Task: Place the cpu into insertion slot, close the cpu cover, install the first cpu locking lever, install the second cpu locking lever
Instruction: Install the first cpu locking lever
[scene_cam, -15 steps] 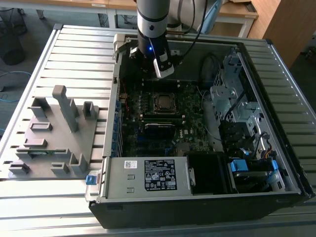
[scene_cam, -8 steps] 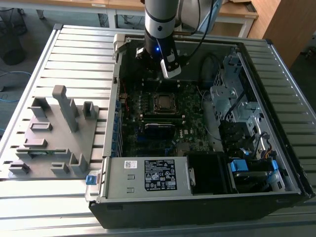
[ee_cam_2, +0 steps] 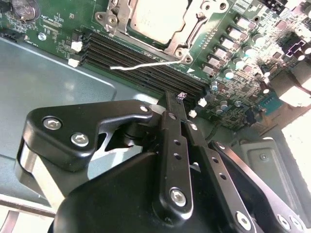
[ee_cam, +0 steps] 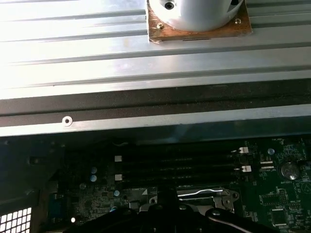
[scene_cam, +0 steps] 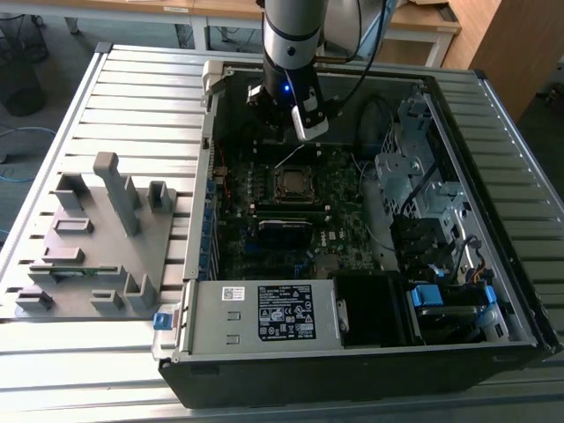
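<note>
Closest to the lens in the second wrist view, the gripper [ee_cam_2: 179, 98] shows its black fingers [ee_cam_2: 173, 141] drawn together at the tips, with nothing seen between them; it hangs over the long black memory slots [ee_cam_2: 127, 56], near the socket but apart from it. Just past the slots, the cpu [ee_cam_2: 158, 17] sits in the insertion slot [scene_cam: 278, 183], dull silver top facing up; the cpu cover [ee_cam_2: 188, 30] lies flat around it, its square window framing the chip. One thin pale locking lever [ee_cam_2: 146, 65] sticks out from the socket corner and stands raised at a slant above the board, its end free; the gripper tips are near it but not touching.

In the exterior view the arm comes down into the open computer case [scene_cam: 352, 374], which lies on its side on a slatted metal table [scene_cam: 132, 106]; the gripper is over the far part of the green motherboard [ee_cam_2: 53, 29], just beyond the socket. A silver power supply [scene_cam: 220, 317] fills the near corner of the case; a grey fixture [scene_cam: 97, 238] with upright posts stands on the table toward the exterior view's left, well apart from the case's socket.
</note>
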Robot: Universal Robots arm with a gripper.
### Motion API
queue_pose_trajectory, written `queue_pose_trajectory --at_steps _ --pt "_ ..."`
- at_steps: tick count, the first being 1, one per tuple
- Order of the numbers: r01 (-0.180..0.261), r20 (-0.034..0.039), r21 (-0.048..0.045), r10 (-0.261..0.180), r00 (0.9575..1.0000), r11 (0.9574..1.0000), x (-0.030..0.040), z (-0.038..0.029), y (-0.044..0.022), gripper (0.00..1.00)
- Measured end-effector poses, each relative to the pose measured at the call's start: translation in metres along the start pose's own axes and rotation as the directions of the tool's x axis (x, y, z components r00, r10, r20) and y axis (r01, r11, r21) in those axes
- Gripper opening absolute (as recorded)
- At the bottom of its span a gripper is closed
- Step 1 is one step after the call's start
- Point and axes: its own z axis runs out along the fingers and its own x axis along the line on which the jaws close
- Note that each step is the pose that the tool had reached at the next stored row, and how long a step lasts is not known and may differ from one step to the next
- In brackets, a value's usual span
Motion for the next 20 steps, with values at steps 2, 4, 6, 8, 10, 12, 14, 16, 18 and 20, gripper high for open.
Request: queue_pose_trajectory --at_steps 2,4,6,8,10,12,14,16,18,20 --pt "0.000 0.0000 0.0001 0.000 1.0000 1.0000 0.0000 0.0000 0.0000 0.10" --pt "0.000 0.0010 0.0140 0.000 1.0000 0.9999 -0.0001 0.0006 0.0000 0.10" --pt "0.000 0.0031 0.0348 0.000 1.0000 0.9994 0.0000 0.0016 -0.0003 0.10" --pt "0.000 0.0035 0.0396 0.000 1.0000 0.9992 -0.0001 0.0030 -0.0007 0.10" --pt "0.000 0.0034 0.0397 0.000 1.0000 0.9992 -0.0002 0.0052 -0.0013 0.10" --pt "0.000 0.0035 0.0398 0.000 1.0000 0.9992 -0.0006 0.0074 -0.0019 0.10" --pt "0.000 0.0034 0.0399 0.000 1.0000 0.9992 -0.0029 0.0088 -0.0021 0.10" --pt "0.000 0.0035 0.0399 0.000 1.0000 0.9992 -0.0063 0.0099 -0.0020 0.10" --pt "0.000 0.0035 0.0398 0.000 1.0000 0.9992 -0.0094 0.0109 -0.0021 0.10" --pt "0.000 0.0035 0.0395 0.000 1.0000 0.9992 -0.0103 0.0123 -0.0024 0.10"
